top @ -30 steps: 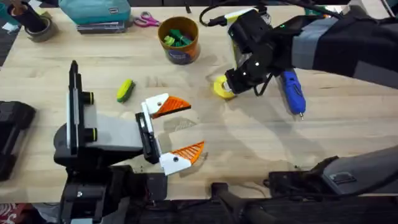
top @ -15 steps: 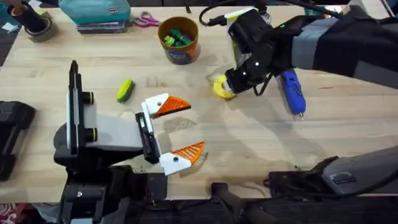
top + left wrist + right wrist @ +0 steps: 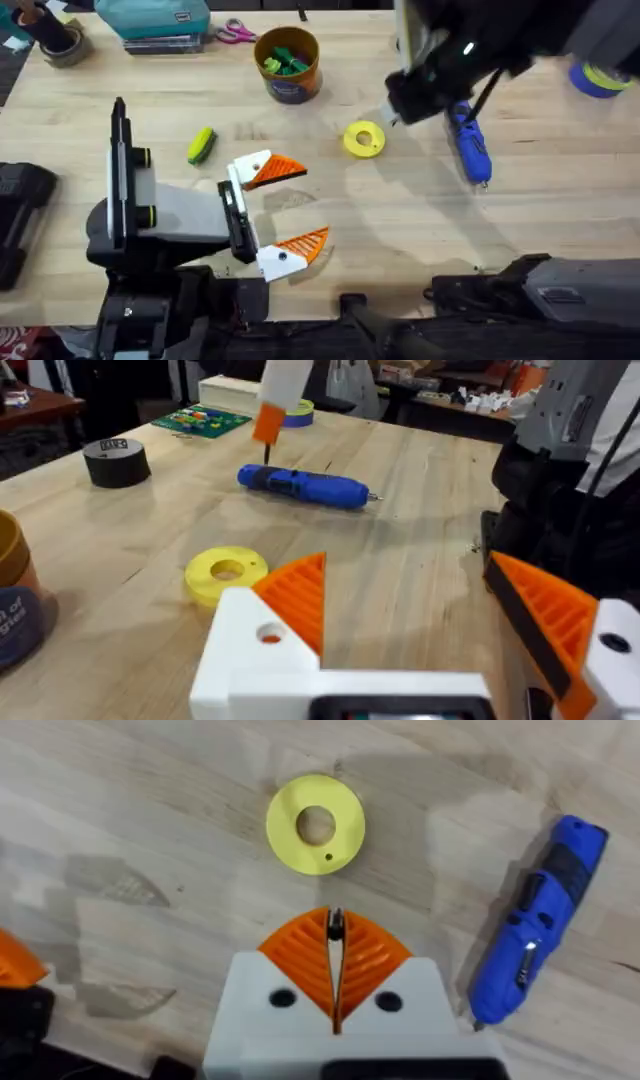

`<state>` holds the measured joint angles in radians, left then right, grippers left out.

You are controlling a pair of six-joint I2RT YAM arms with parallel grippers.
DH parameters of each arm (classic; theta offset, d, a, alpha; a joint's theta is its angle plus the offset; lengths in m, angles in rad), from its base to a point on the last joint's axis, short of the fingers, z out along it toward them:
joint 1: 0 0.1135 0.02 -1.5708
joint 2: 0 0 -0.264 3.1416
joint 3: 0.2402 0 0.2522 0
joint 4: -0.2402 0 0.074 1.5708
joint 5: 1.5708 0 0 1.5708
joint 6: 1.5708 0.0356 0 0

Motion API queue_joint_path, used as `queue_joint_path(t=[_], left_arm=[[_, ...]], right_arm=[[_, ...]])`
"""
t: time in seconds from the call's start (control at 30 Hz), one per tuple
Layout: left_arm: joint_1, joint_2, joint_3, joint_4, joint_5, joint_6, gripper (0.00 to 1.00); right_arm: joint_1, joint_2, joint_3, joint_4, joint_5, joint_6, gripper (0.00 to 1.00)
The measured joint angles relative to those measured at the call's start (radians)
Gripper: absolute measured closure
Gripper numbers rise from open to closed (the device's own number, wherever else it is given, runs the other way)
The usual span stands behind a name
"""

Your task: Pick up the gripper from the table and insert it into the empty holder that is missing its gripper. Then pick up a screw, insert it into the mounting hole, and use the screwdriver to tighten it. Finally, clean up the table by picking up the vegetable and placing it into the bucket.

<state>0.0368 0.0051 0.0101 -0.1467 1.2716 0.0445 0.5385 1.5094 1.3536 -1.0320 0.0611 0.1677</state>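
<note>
Above the screwdriver (image 3: 468, 145), right tool (image 3: 335, 925) raised, pinching screw

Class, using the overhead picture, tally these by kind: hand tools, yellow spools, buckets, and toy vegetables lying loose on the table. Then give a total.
hand tools: 2, the screwdriver and the scissors
yellow spool: 1
bucket: 1
loose toy vegetable: 1
total: 5
</note>
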Motion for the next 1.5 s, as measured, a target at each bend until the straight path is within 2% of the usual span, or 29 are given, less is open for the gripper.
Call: queue_joint_path(t=[0.3,0.57,1.03,1.5], left_arm=[[0.0,0.0,0.0,0.0,0.0,0.0,0.015],[0.0,0.0,0.0,0.0,0.0,0.0,0.015],[0.0,0.0,0.0,0.0,0.0,0.0,0.016],[0.0,0.0,0.0,0.0,0.0,0.0,0.015]], right_arm=[[0.0,-0.001,0.318,-0.235,0.002,-0.025,0.995],[0.0,-0.003,0.458,-0.326,0.002,-0.049,0.995],[0.013,-0.003,0.473,-0.33,-0.018,-0.071,0.995],[0.207,0.038,0.473,-0.275,-0.032,-0.098,0.995]])
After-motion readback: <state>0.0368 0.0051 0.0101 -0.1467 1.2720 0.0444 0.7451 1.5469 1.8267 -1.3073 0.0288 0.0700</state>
